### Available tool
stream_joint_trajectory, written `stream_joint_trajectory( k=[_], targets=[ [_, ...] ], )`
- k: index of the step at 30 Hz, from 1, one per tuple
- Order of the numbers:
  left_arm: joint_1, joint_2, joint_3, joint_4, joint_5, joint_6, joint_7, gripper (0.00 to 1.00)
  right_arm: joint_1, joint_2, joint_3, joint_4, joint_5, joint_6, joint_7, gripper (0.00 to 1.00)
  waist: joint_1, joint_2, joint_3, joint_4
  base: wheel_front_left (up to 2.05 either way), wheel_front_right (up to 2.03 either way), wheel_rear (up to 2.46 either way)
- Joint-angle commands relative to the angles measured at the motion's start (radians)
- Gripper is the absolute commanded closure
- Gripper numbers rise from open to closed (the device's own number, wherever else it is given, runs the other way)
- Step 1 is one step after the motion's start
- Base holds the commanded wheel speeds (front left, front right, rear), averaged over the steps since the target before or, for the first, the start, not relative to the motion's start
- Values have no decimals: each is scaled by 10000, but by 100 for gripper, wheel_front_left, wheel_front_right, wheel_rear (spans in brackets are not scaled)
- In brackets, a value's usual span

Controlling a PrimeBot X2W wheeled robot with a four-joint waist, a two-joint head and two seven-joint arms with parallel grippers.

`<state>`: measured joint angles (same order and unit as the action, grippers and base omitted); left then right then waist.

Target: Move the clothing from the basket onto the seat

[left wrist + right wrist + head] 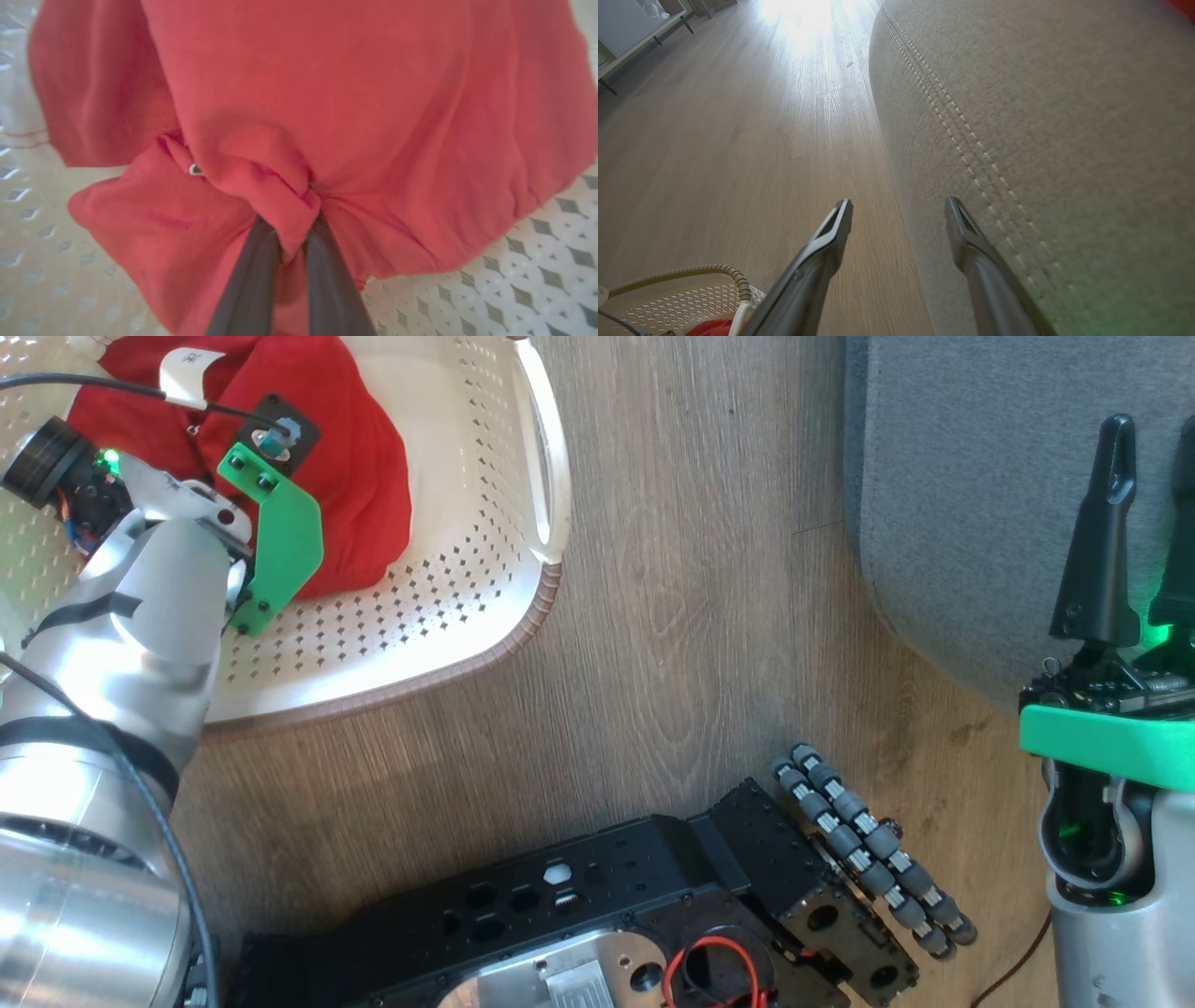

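Red clothing (345, 476) lies bunched in the basket (448, 616), and one fold of it is pinched tight in the left gripper (292, 233), which is clamped right on the fabric. The smart play from here is a straight lift, high enough for the trailing cloth to clear the basket, then a swing across to the seat (971, 476). The right gripper (899, 210) hovers at the seat's edge, jaws apart and empty.
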<state>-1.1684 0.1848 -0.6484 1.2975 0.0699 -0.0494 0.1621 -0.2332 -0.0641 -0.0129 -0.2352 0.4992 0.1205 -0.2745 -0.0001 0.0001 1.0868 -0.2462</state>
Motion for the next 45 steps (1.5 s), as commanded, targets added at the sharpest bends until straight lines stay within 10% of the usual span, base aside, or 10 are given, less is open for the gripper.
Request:
stream_joint_trajectory(
  k=[1, 21, 45],
  targets=[
    [169, 100, 75, -68, -109, 11, -168, 100, 479, 139, 701, 298, 101, 102, 127, 0, 1, -1, -1, 21, 0, 0, 0],
    [390, 391, 395, -67, -946, 133, -1258, 100, -953, 139, 993, 664, 322, 102, 127, 0, 1, -1, -1026, -286, 0, 0, 0],
    [3203, -838, 1403, -1621, -2705, 212, -4232, 100, -79, 139, 716, 1614, -763, 102, 127, 0, 1, -1, -6714, 1743, 0, 0, 0]
  ],
)
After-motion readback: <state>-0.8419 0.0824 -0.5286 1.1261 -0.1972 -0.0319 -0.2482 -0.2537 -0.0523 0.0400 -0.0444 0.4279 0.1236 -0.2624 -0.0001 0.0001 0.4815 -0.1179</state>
